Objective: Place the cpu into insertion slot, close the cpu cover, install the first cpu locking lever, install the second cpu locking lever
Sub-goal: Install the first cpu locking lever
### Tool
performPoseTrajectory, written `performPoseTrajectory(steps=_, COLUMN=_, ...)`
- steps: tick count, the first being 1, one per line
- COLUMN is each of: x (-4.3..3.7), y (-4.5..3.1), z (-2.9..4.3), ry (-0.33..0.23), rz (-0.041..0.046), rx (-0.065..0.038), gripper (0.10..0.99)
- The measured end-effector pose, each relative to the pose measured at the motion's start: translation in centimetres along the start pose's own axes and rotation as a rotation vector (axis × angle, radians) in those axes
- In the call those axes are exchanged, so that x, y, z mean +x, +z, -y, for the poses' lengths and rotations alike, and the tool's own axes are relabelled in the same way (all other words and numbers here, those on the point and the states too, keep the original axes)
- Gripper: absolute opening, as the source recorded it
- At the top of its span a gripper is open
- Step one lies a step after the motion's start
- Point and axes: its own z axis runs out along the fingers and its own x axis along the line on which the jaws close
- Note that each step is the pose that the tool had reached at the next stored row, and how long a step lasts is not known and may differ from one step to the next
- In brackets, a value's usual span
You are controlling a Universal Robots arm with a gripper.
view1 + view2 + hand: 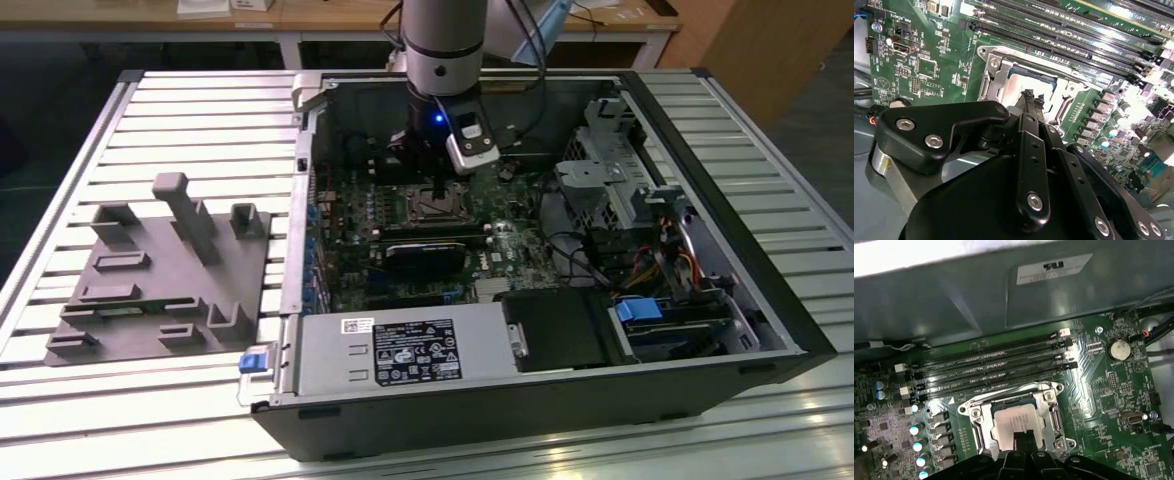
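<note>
The cpu (1016, 419) lies flat in the insertion slot (434, 208), its dull silver top showing through a square window. The cpu cover (975, 412), a silvery frame, lies down around the chip. In the second wrist view the cover (990, 75) and a strip of the chip (1016, 87) show past the fingers. My gripper (1023, 436) hangs just over the near edge of the chip, fingers shut together with nothing seen between them. Its tips (1031, 97) point at the socket. In the exterior view the gripper (441, 188) stands straight above the socket inside the open computer case.
Long black memory slots (989, 365) run beside the socket, with the grey case wall (979, 295) beyond. A black card (424, 255), the power supply (400, 352), a drive cage (601, 170) and cables crowd the case. A grey fixture (160, 270) sits on the slatted table.
</note>
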Motion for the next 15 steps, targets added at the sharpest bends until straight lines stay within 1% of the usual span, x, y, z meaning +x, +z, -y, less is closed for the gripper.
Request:
performPoseTrajectory(steps=3, x=0.0, y=-0.06, z=0.01, ry=0.0, rz=-0.0002, rx=0.001, gripper=0.102)
performPoseTrajectory(steps=5, x=-0.02, y=-0.29, z=-0.01, ry=0.0, rz=0.0, rx=0.0, gripper=0.102)
performPoseTrajectory(steps=13, x=-0.11, y=-2.1, z=-0.1, ry=0.0, rz=0.0024, rx=0.003, gripper=0.102)
performPoseTrajectory(steps=15, x=-0.12, y=-2.2, z=-0.1, ry=0.0, rz=0.0027, rx=0.003, gripper=0.102)
